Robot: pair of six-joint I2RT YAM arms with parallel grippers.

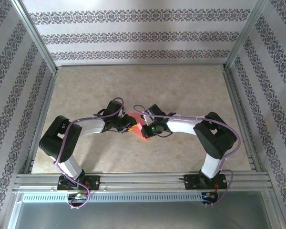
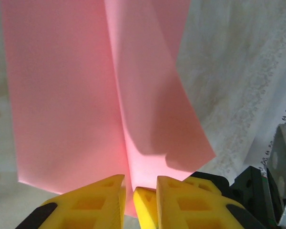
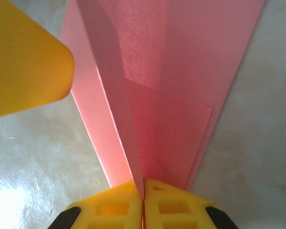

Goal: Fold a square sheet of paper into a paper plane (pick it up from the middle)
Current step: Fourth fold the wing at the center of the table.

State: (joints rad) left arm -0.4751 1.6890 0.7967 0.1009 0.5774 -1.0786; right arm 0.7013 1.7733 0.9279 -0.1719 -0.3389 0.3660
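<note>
Paper plane (image 3: 167,119): thin, floppy, easily creased | we'd hold its centre ridge | left gripper (image 2: 131,188) part open, right gripper (image 3: 143,191) pinches it

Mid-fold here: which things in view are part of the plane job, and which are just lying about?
Part of the job:
- pink paper, partly folded, with a raised centre ridge
- left gripper, part open near that ridge
- right gripper, shut on the ridge

Just there, fixtures rather than loose items:
- table
- patterned walls
- metal frame rail
</note>
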